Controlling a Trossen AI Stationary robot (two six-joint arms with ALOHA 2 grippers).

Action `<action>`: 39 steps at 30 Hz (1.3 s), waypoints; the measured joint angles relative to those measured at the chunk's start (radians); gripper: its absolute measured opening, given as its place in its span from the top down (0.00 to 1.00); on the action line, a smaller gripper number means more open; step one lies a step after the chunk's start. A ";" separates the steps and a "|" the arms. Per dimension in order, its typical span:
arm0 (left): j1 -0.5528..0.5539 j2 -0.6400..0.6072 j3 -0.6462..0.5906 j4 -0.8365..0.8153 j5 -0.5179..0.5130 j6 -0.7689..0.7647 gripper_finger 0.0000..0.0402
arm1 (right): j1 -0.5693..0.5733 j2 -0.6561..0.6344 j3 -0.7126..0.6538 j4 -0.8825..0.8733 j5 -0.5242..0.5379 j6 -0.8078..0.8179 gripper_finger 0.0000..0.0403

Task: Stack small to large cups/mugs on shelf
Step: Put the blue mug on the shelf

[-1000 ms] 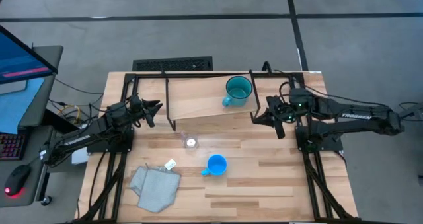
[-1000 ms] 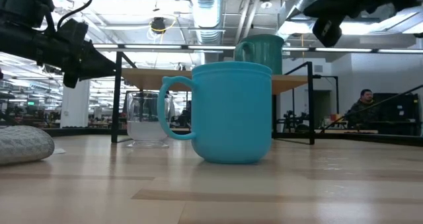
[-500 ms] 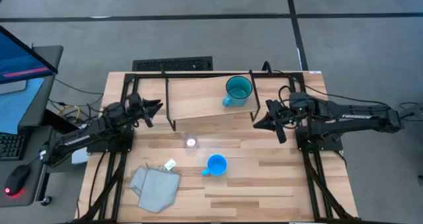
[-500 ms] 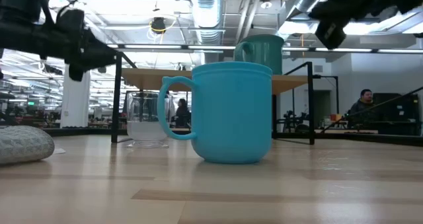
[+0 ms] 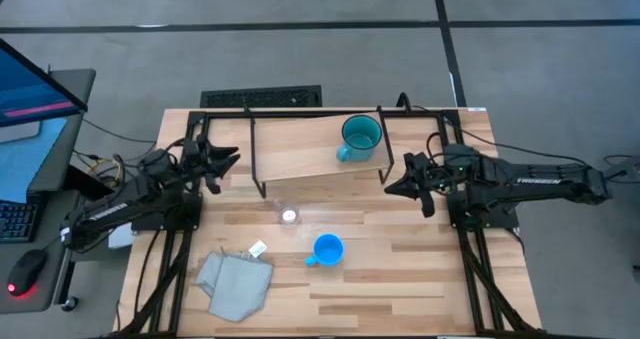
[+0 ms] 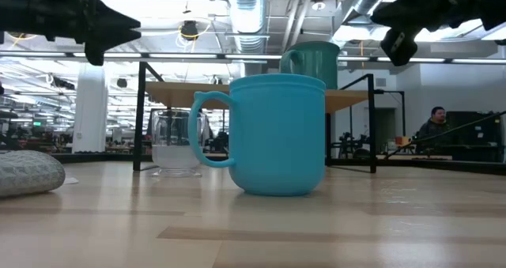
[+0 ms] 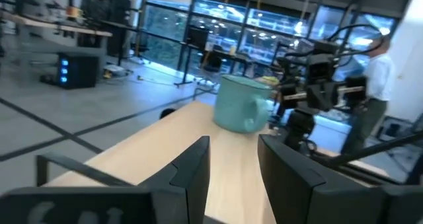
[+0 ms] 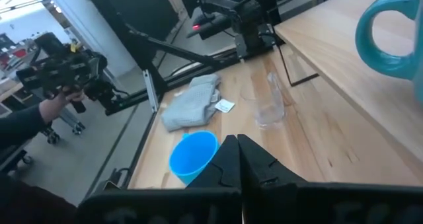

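The teal mug (image 5: 360,137) stands upright on the right end of the light-wood shelf (image 5: 300,149); it also shows in the left wrist view (image 7: 241,104). The clear glass cup (image 5: 289,215) stands on the table just in front of the shelf. The bright blue mug (image 5: 327,249) stands nearer the front edge, handle to the left. My left gripper (image 5: 230,158) is open and empty, in the air off the shelf's left end. My right gripper (image 5: 392,187) is shut and empty, in the air off the shelf's right end.
A grey cloth (image 5: 235,284) with a small white tag beside it lies near the table's front left. The shelf's black wire legs (image 5: 257,174) stand between the grippers and the glass. A person's hand holding a device shows beyond the table in the right wrist view (image 8: 63,95).
My left gripper has risen and drawn back a little toward the table's left edge. My right gripper has shifted slightly toward the near edge, away from the shelf. The mugs and the glass have stayed in place.
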 joint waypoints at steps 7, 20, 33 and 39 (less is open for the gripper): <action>0.000 0.000 0.000 -0.014 0.032 -0.020 0.70 | 0.000 0.001 0.000 0.007 0.000 0.000 0.99; 0.000 0.000 0.000 -0.013 0.032 -0.042 0.70 | 0.002 0.001 -0.001 -0.009 0.000 0.018 0.99; -0.018 0.000 0.000 0.118 0.118 -0.098 0.70 | 0.000 0.001 -0.001 -0.010 0.000 0.018 0.99; -0.071 0.000 0.001 0.191 0.137 -0.093 0.70 | 0.000 0.001 -0.001 -0.010 0.005 0.018 0.99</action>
